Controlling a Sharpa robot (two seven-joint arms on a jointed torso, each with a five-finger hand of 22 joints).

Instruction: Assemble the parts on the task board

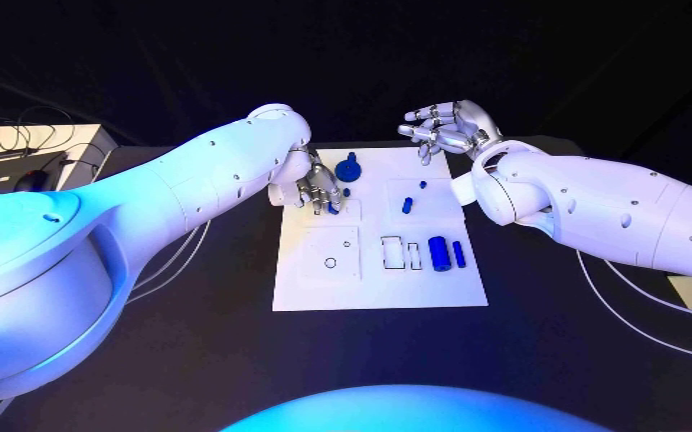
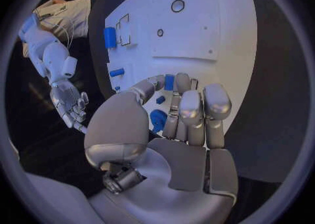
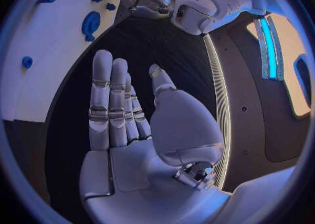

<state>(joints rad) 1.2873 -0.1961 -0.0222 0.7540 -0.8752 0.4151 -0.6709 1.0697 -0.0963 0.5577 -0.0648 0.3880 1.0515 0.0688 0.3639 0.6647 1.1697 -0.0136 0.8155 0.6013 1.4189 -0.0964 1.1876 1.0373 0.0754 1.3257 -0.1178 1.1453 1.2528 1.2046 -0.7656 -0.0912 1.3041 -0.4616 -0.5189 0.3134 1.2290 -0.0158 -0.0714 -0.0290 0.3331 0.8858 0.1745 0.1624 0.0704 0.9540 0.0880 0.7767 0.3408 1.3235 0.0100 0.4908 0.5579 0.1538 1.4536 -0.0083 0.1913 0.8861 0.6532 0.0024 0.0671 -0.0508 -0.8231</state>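
The white task board (image 1: 361, 287) lies in the middle of the black table. My left hand (image 1: 317, 190) hovers over its far left corner, fingers curled, pinching a small blue part (image 2: 169, 82) between thumb and fingers. Just beyond it on the board lies a round blue part with a stem (image 1: 349, 167). Two small blue pieces (image 1: 408, 204) stand near the board's middle. A thick blue cylinder (image 1: 438, 253) and a thinner one (image 1: 459, 254) lie at the right side. My right hand (image 1: 447, 130) is raised above the board's far right corner, fingers partly open, holding nothing (image 3: 131, 113).
Outlined slots (image 1: 392, 252) and small holes (image 1: 330, 263) mark the board's near half. Cables and a pale box (image 1: 43, 147) sit at the table's far left. Bare black table surrounds the board.
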